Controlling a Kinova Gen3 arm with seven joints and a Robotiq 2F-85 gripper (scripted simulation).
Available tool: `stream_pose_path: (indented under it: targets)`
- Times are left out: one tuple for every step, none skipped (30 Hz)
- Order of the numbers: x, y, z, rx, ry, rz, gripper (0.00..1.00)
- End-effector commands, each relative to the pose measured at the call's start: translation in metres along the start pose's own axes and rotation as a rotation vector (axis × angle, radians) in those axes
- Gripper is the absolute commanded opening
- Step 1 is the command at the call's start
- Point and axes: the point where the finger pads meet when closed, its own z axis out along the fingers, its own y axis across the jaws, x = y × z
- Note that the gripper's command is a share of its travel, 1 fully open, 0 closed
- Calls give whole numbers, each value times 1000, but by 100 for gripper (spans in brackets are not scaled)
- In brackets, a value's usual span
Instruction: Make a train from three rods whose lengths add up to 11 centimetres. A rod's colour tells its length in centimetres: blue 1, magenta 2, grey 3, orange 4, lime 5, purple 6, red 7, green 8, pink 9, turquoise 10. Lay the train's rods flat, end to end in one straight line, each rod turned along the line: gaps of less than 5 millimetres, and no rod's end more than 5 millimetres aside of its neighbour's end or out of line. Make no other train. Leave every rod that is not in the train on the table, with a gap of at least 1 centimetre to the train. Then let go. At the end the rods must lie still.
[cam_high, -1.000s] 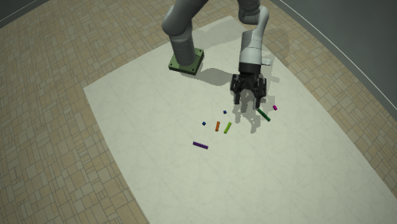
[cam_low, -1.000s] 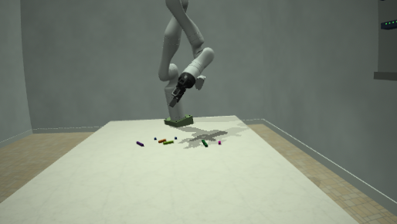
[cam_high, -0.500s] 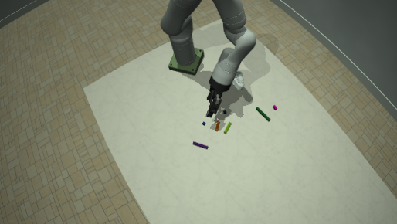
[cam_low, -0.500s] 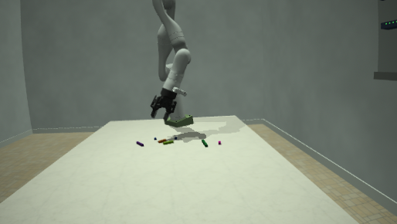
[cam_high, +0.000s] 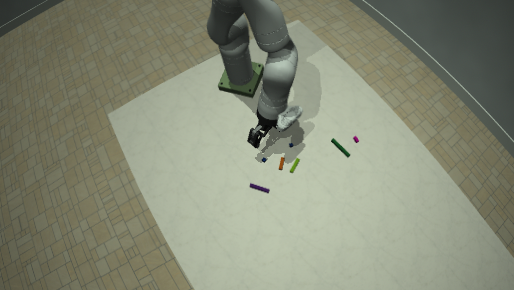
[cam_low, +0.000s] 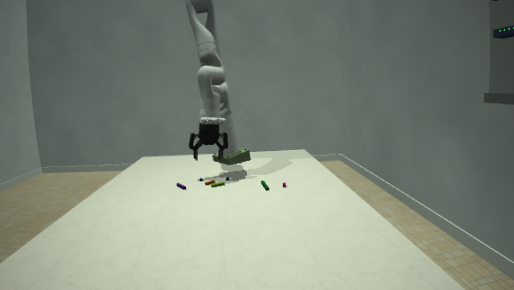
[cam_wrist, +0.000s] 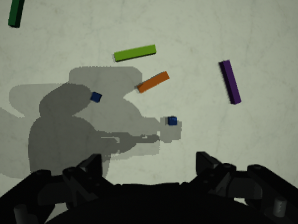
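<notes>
Rods lie scattered and apart on the pale table (cam_high: 165, 150): orange rod (cam_high: 281, 163) just beside lime rod (cam_high: 295, 165), purple rod (cam_high: 259, 188) nearer the camera, two blue rods (cam_high: 264, 160) (cam_high: 291, 145) close to the arm's shadow, green rod (cam_high: 340, 147) and magenta rod (cam_high: 355, 139) off to the side. Gripper (cam_low: 208, 150) hangs above them, fingers spread wide, grasping nothing. Arm base plate (cam_high: 223, 88) stands behind.

A pale table top (cam_high: 350, 235) lies over tan tiled floor (cam_high: 65, 165), bounded by grey walls (cam_low: 350, 75).
</notes>
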Motion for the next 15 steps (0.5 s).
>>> stream_pose_path:
  targets:
    - [-3, 12, 1, 27, 16, 111, 100]
    - [-2, 12, 2, 38, 23, 138, 100]
    - [-2, 12, 2, 38, 23, 138, 100]
    - [-2, 12, 2, 38, 23, 138, 100]
    - [-2, 12, 2, 48, 30, 163, 100]
    - [-1, 13, 2, 57, 37, 185, 100]
    - [0, 13, 2, 65, 43, 205, 100]
    - [1, 14, 2, 71, 48, 222, 100]
    - [2, 14, 2, 76, 53, 236, 100]
    - [2, 14, 2, 81, 57, 249, 100]
    - [3, 15, 2, 85, 60, 259, 100]
    - [3, 15, 2, 87, 63, 267, 100]
    - [3, 15, 2, 90, 65, 274, 100]
    - [3, 16, 2, 91, 66, 278, 100]
    - [4, 16, 2, 92, 67, 281, 100]
